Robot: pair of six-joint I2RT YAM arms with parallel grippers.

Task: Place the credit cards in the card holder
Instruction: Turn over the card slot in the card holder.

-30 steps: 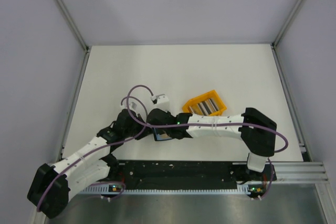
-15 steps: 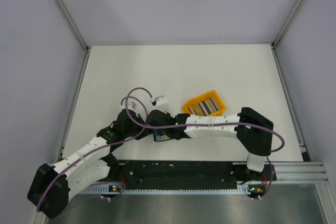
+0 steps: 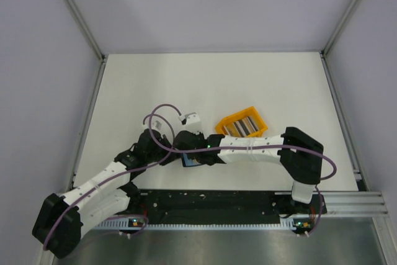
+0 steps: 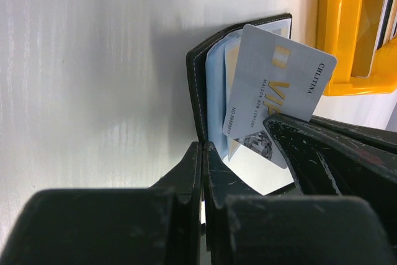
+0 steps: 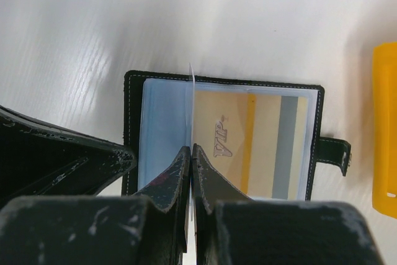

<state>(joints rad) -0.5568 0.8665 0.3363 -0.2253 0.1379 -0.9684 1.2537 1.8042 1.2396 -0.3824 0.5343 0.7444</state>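
Observation:
The black card holder [image 5: 130, 100] lies open on the white table, pale blue sleeves showing and a gold VIP card [image 5: 248, 134] in one sleeve. My left gripper [image 4: 203, 148] is shut on the edge of the holder's black cover [image 4: 197, 91]. My right gripper [image 5: 190, 148] is shut on a silver credit card [image 4: 273, 85], which stands edge-on over the sleeves with its lower corner at the holder. In the top view both grippers meet at the holder [image 3: 188, 162]. More credit cards [image 3: 244, 126] show as stripes in the orange bin [image 3: 231, 120].
The orange bin [image 4: 347, 35] stands just right of the holder, close to the right arm's wrist. Metal frame rails [image 3: 90, 110] run along the table's left and right sides. The arm bases sit on a black rail [image 3: 211, 202] at the near edge.
The right arm has shifted slightly left over the holder. The left arm and the holder have stayed where they were.

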